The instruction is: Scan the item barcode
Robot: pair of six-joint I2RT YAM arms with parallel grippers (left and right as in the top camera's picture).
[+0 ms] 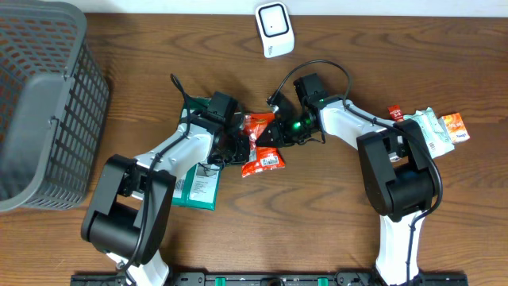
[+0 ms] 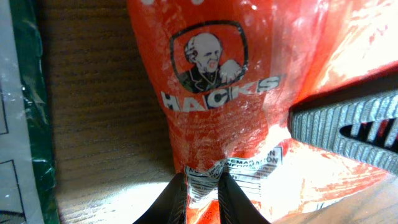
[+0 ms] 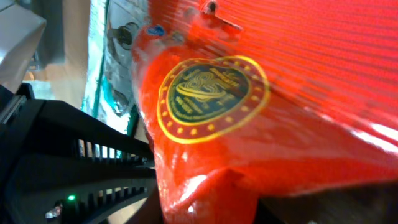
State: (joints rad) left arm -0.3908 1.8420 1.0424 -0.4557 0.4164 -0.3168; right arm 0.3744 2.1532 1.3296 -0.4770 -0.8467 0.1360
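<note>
Starting at the left edge of the overhead view, a grey mesh basket [image 1: 40,103] stands well clear of the work. A green packet [image 1: 198,189] lies flat, partly under the left arm.

The left gripper [image 1: 236,145] is closed on the red Hacks bag [image 1: 263,159]. The left wrist view shows its fingertips [image 2: 177,200] pinching the bag's left side, where the small print is.

The bag sits at table centre between the two grippers. Its long axis runs roughly from the robot side toward the far edge. A white label shows at the near end; whether it carries the barcode cannot be read.

The right gripper [image 1: 279,131] meets the bag from the right, near the middle of its side. One ribbed finger [image 2: 348,130] presses on the film, but the opposing finger is hidden, so a grip cannot be confirmed.

The white scanner [image 1: 274,30] stands beyond the bag at the far edge, in line with that axis and nearer the right arm. Presenting the label probably means lifting and turning the bag toward it.

Loose packets [image 1: 435,129] lie at far right.
</note>
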